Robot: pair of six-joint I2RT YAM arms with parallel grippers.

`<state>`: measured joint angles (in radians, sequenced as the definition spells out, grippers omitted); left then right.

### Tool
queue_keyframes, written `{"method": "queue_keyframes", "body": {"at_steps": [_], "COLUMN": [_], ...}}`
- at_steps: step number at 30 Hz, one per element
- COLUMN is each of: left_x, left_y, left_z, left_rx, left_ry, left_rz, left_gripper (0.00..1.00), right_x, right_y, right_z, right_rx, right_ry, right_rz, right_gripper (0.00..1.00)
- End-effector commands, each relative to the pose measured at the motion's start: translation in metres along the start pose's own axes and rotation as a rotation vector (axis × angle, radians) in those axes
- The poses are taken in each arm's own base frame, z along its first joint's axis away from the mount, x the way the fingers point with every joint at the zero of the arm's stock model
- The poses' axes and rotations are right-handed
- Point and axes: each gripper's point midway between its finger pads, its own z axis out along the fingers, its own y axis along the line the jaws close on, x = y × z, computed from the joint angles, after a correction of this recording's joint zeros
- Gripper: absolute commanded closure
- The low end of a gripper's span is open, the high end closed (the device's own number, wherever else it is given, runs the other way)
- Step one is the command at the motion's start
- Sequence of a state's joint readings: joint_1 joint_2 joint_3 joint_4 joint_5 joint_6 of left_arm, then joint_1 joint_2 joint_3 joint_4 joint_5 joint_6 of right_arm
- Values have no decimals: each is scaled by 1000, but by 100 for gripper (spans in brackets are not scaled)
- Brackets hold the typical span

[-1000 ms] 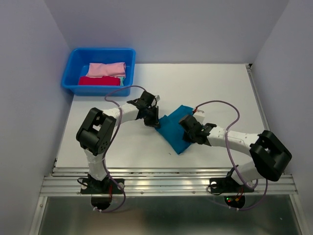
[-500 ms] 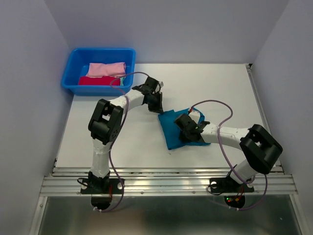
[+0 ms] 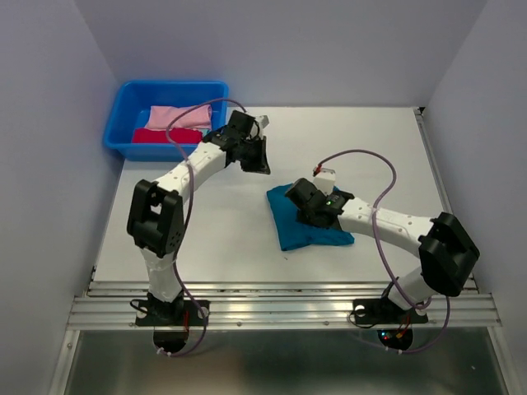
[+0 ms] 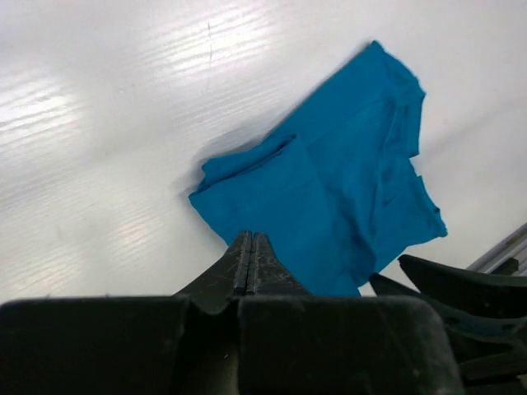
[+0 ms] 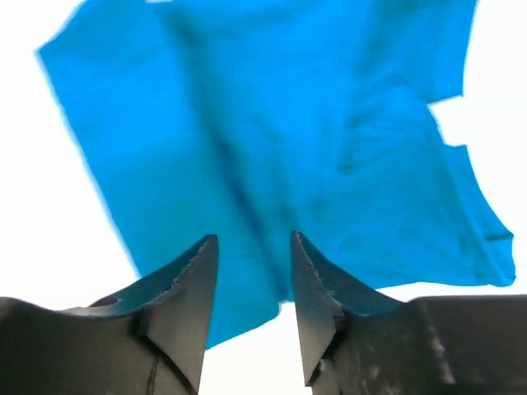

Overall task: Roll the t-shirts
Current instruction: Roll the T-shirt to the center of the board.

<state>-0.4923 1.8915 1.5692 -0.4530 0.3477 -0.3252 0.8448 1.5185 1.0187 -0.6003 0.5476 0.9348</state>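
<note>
The teal-blue t-shirt (image 3: 309,224) lies rumpled and partly folded over on the white table, right of centre. My right gripper (image 3: 301,199) hovers over its back-left part, open, with the cloth (image 5: 272,123) beneath the fingers and nothing between them (image 5: 254,237). My left gripper (image 3: 263,164) is shut and empty, up and to the left of the shirt, apart from it. In the left wrist view the shirt (image 4: 346,197) lies beyond the closed fingers (image 4: 251,237). A pink bundle (image 3: 177,117) and a red bundle (image 3: 152,136) lie in the tub.
The bright-blue plastic tub (image 3: 117,132) stands at the table's back-left corner, just behind my left arm. Grey walls close in the left, right and back. A metal rail (image 3: 280,309) runs along the near edge by the arm bases.
My left gripper has left the teal shirt and swung back-left toward the tub. My right gripper has opened, and the shirt has shifted and settled in a rumpled heap under it.
</note>
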Motion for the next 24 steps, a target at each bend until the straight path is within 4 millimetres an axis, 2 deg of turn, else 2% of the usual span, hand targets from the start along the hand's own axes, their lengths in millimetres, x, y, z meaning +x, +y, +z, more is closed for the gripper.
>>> {"method": "queue_keyframes", "body": {"at_steps": [1, 2, 3, 5, 6, 9, 10, 13, 20, 23, 24], "left_x": [-19, -14, -14, -12, -5, -1, 1, 7, 17, 20, 23], "left_y": [21, 22, 35, 48, 65, 83, 86, 95, 97, 98, 99], "left_z": [-44, -44, -51, -59, -61, -79, -82, -87, -81, -78, -76], "left_rx": [5, 4, -10, -28, -56, -72, -74, -89, -82, -77, -77], "left_ry": [-95, -94, -115, -139, -137, -180, -185, -190, -171, -162, -155], "left_rz": [-28, -33, -60, -95, -132, -181, -187, -198, -210, -220, -225], "left_gripper": [100, 100, 100, 100, 99, 96, 96, 95, 94, 92, 91], "right_x": [-14, -12, -9, 4, 9, 25, 24, 33, 56, 68, 72], "right_y": [33, 40, 47, 60, 65, 75, 76, 79, 77, 73, 71], "right_z": [-32, -35, -33, -35, -34, -22, -23, -13, 9, 22, 26], "right_rx": [-47, -46, -26, -48, -59, -71, -76, -63, -26, 2, 11], "right_ry": [-87, -94, -94, -81, -71, -36, -35, -17, 11, 28, 36], "right_rz": [-166, -193, -224, -282, -301, -342, -339, -360, -406, -416, -416], "right_gripper": [44, 40, 36, 33, 32, 30, 30, 29, 30, 35, 46]}}
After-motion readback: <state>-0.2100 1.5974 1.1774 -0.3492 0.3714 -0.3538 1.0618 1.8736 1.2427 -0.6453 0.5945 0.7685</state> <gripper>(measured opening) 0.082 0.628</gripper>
